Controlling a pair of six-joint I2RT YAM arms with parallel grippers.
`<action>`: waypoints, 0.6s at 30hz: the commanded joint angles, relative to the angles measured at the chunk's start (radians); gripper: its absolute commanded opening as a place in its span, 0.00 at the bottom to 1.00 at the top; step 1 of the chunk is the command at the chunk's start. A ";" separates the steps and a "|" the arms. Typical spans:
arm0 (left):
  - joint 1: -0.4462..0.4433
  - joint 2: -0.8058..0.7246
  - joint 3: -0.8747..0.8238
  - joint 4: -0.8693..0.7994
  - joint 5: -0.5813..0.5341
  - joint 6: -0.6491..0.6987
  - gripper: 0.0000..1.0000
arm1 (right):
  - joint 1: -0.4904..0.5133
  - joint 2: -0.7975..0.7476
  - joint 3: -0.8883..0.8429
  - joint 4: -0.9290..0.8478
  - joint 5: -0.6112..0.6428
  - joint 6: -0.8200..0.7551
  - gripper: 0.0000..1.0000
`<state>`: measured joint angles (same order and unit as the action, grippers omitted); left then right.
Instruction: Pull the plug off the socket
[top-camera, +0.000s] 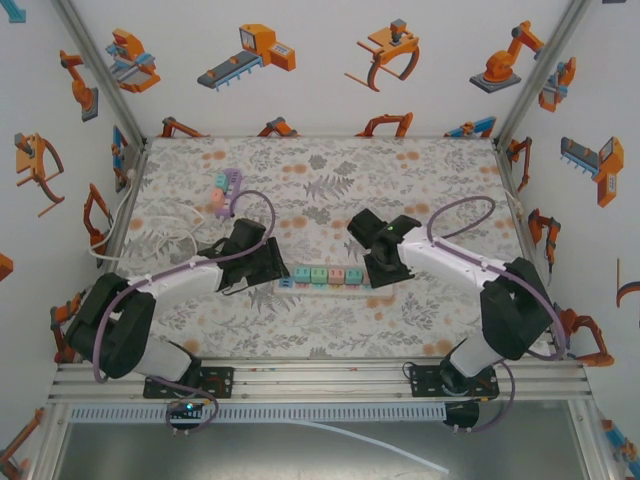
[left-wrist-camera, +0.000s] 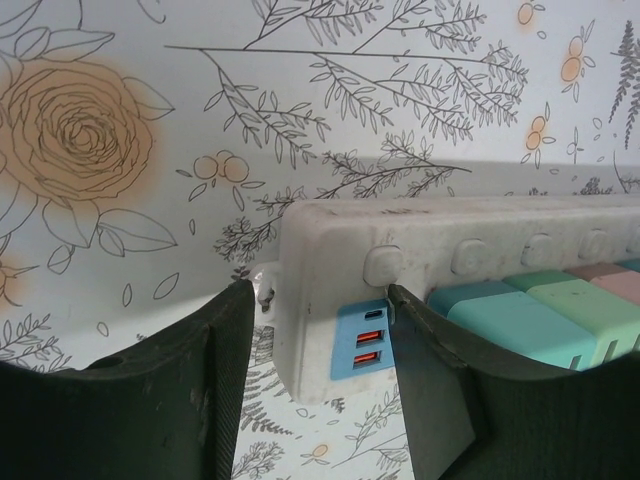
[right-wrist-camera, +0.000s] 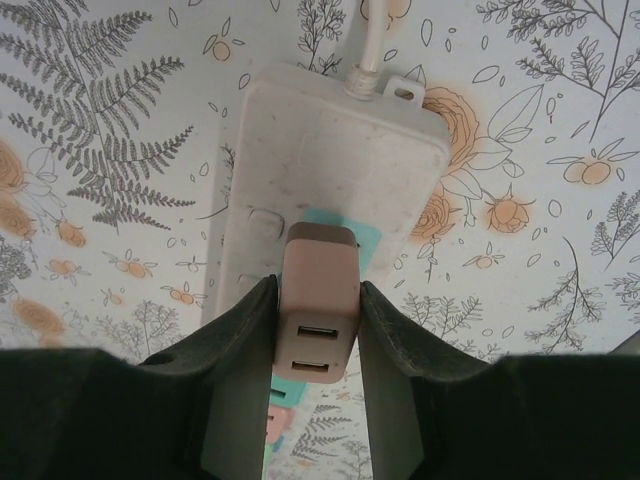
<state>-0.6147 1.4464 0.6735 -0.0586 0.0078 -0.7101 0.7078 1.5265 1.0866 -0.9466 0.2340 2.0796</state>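
The socket is a white power strip (top-camera: 322, 284) lying across the middle of the table, with several coloured plugs (top-camera: 328, 274) in a row on it. A brownish-pink plug (right-wrist-camera: 318, 300) with two USB ports stands on the strip (right-wrist-camera: 330, 140), and my right gripper (right-wrist-camera: 318, 335) is shut on its two sides. At the strip's other end (left-wrist-camera: 330, 290) my left gripper (left-wrist-camera: 320, 375) straddles the blue USB panel (left-wrist-camera: 362, 338). Its right finger (left-wrist-camera: 430, 390) touches the strip, while a small gap remains at the left finger (left-wrist-camera: 215, 385). In the top view both grippers (top-camera: 268, 266) (top-camera: 380, 268) sit at the strip's ends.
A second, purple strip with teal and pink plugs (top-camera: 224, 190) lies at the back left, with a white cable (top-camera: 160, 238) looping beside it. The strip's white cord (right-wrist-camera: 365, 40) runs away from its end. Enclosure walls and metal posts (top-camera: 528, 90) ring the floral table.
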 joint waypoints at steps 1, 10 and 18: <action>-0.014 0.088 -0.048 -0.124 -0.118 0.015 0.52 | -0.012 -0.032 0.012 -0.029 -0.014 0.097 0.20; -0.023 0.075 -0.036 -0.142 -0.137 0.013 0.53 | -0.013 -0.114 0.022 -0.038 0.052 0.059 0.18; -0.024 -0.011 -0.001 -0.200 -0.151 0.026 0.59 | -0.013 -0.278 0.021 0.006 0.214 -0.098 0.11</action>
<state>-0.6369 1.4387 0.6872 -0.0780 -0.0593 -0.7185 0.6960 1.3006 1.0866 -0.9516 0.3256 2.0518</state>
